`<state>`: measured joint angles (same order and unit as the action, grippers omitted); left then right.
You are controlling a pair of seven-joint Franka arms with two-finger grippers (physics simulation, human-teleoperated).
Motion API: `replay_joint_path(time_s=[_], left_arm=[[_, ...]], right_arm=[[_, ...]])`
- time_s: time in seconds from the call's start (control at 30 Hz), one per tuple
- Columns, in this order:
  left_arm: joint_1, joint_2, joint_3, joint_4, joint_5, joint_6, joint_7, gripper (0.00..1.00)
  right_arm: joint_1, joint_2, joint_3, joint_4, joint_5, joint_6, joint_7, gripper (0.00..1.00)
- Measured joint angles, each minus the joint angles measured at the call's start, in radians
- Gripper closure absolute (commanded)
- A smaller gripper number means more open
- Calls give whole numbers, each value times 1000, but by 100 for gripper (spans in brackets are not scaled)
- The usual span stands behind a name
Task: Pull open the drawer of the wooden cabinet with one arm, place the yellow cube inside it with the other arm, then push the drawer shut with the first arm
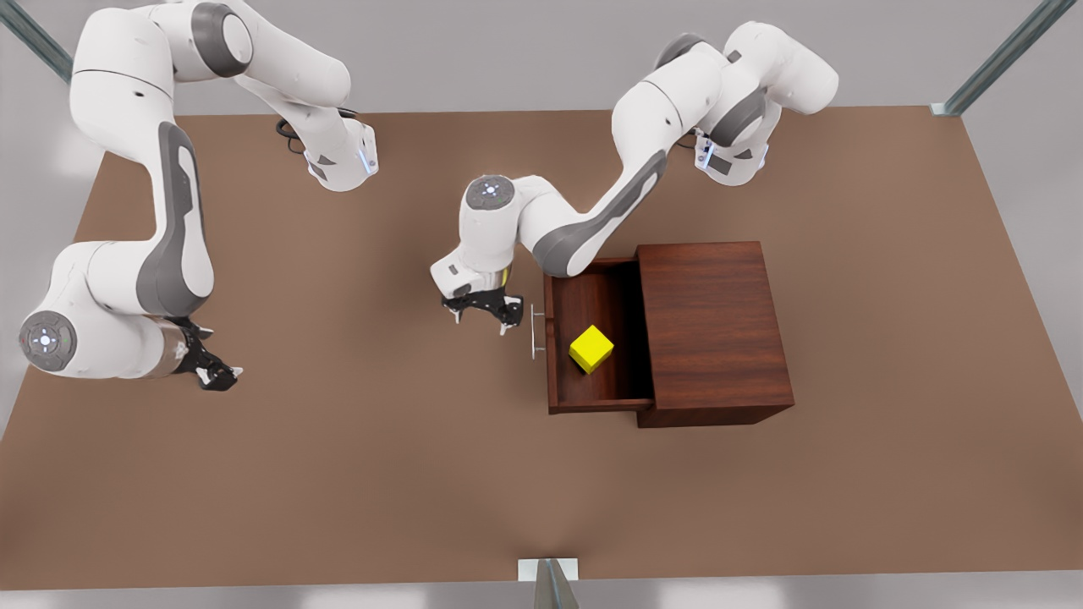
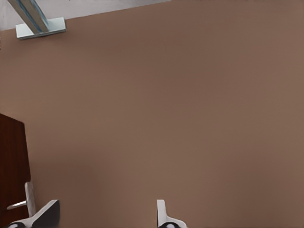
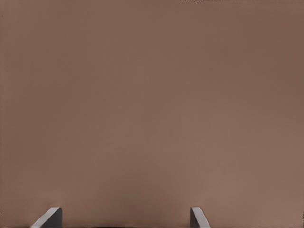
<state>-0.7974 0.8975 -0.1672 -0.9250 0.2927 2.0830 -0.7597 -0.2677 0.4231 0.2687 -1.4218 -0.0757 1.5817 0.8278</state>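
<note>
The wooden cabinet (image 1: 711, 326) stands on the table toward the front view's right. Its drawer (image 1: 592, 292) is pulled out toward the front view's left, and the yellow cube (image 1: 590, 348) lies inside it. My left gripper (image 1: 484, 315) hovers open just off the silver handle (image 1: 536, 331), touching nothing. The left wrist view has that gripper (image 2: 107, 211) with its fingers spread, the drawer front (image 2: 12, 161) and handle (image 2: 29, 197) beside one finger. My right gripper (image 1: 216, 372) waits open and empty at the front view's far left, over bare table (image 3: 152, 114).
The brown table (image 1: 338, 465) stretches wide around the cabinet. A metal frame post (image 1: 548, 584) is mounted at the near edge, also seen as a post (image 2: 35, 21) in the left wrist view. Another post (image 1: 998, 59) rises at the far right corner.
</note>
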Motion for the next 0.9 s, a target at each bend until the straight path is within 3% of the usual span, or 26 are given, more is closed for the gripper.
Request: replay_joint_path(time_s=[0.37,0.9], left_arm=[[-66,87,86,4,50,75,-238,0],[-64,78,122,-9,50,-98,-295,0]], right_arm=[[13,32,-12,10,4,5,-279,0],[5,33,-10,10,-28,-1,-538,0]])
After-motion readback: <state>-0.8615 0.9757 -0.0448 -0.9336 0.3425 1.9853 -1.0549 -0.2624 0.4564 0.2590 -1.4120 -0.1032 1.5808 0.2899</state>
